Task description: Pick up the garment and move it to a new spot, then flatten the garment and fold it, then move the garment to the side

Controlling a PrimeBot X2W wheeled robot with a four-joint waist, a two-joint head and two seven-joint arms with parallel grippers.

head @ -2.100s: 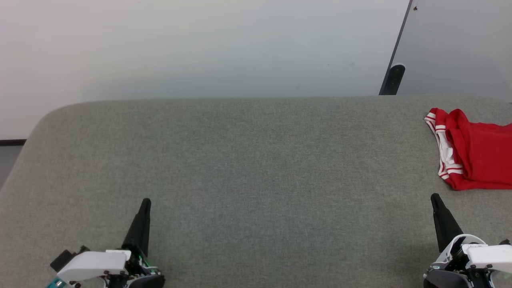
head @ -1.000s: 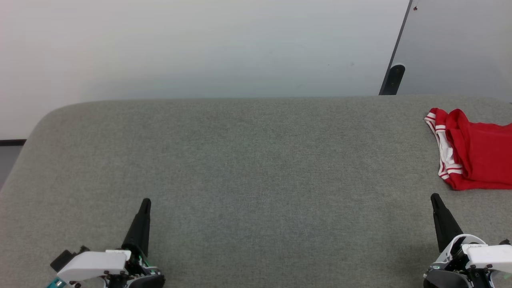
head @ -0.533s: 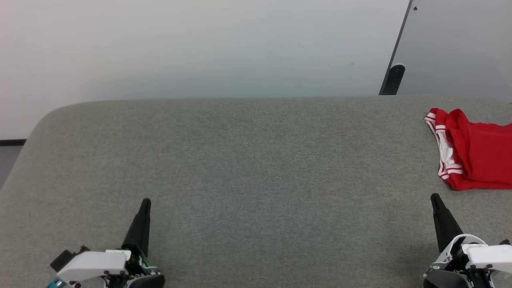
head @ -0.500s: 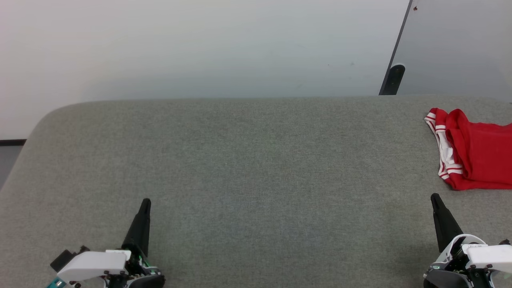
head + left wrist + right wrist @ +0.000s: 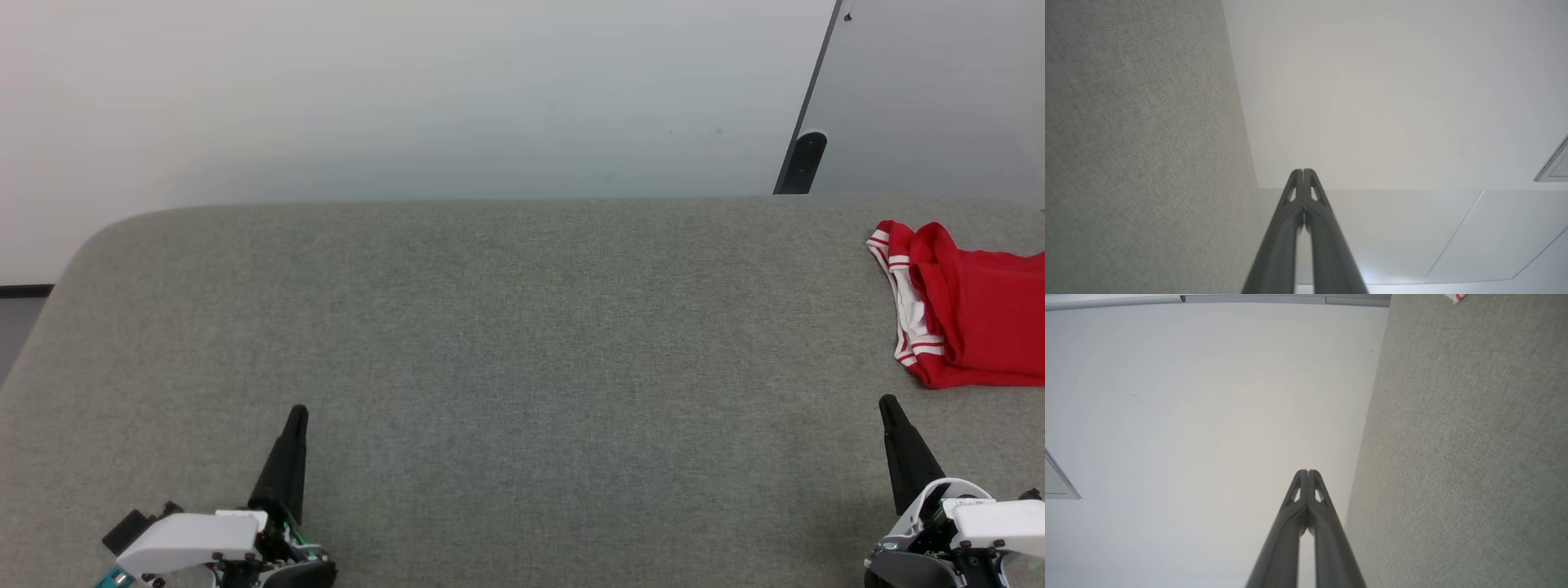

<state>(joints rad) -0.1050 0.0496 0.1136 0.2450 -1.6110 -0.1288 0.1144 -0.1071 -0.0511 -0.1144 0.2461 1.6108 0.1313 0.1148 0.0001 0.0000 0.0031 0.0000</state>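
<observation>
Grey woven fabric surface [image 5: 522, 327] is seen across the head view, rounded at its far left corner. At its far right, near the back edge, the garment [image 5: 980, 318] is found lying bunched and partly cut off by the frame. Its body is red, and a white sleeve end with red-and-white stripe trim is turned toward the middle. It is touched by neither pincer.

Low on the left, the left gripper [image 5: 298, 412] is placed with its tips pressed together into one dark point. Nothing is held, and it is well apart from the garment. Low on the right, the right gripper [image 5: 887, 403] is likewise closed and empty. Its tip is near the garment's near hem, with a strip of bare fabric between.

In the left wrist view the left gripper [image 5: 1303, 171] is shown with tips meeting, the white wall [image 5: 1392, 102] ahead. In the right wrist view the right gripper [image 5: 1308, 472] is shown closed too, and a scrap of the garment [image 5: 1455, 297] is caught at the top edge.

A dark-edged grey panel [image 5: 939, 90] is seen behind at upper right.
</observation>
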